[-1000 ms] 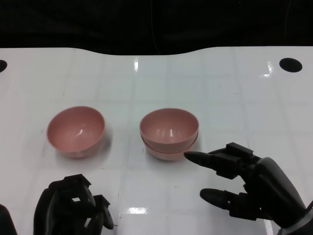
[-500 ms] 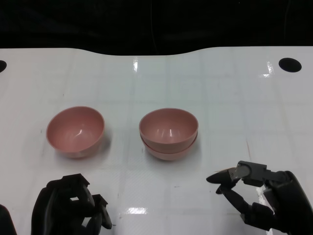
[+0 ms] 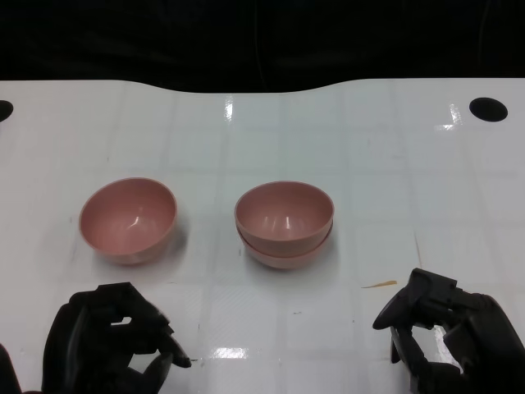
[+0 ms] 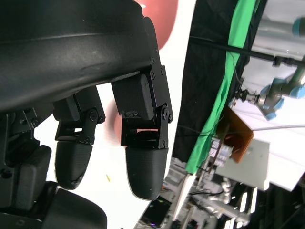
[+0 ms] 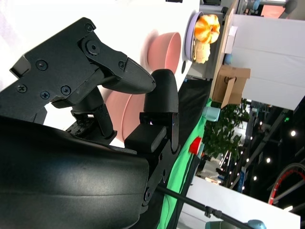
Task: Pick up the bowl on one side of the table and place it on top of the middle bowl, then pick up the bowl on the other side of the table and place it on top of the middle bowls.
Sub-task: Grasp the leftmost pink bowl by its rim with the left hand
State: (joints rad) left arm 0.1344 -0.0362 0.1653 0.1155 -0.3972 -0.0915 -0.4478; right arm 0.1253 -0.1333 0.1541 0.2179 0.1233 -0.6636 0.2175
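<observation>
Two pink bowls stand nested as the middle stack (image 3: 284, 223) on the white table (image 3: 369, 164). A single pink bowl (image 3: 128, 220) sits upright to its left. My left hand (image 3: 107, 345) rests at the near edge, just in front of the single bowl, fingers curled in and holding nothing. Near the front right lies my right hand (image 3: 447, 336), also curled and holding nothing, well clear of the stack. In the right wrist view the stack (image 5: 126, 114) shows past the bent fingers (image 5: 162, 109). The left wrist view is mostly the hand's own bent fingers (image 4: 143, 162).
A black round hole (image 3: 488, 108) is in the table's far right corner, and another (image 3: 3, 109) is cut off at the far left edge. A small orange mark (image 3: 379, 285) lies on the table ahead of the right hand. The table's far edge meets a dark backdrop.
My right hand has drawn back from the stack toward the near right edge and curled its spread fingers in. The left hand has shifted slightly. The bowls have not moved.
</observation>
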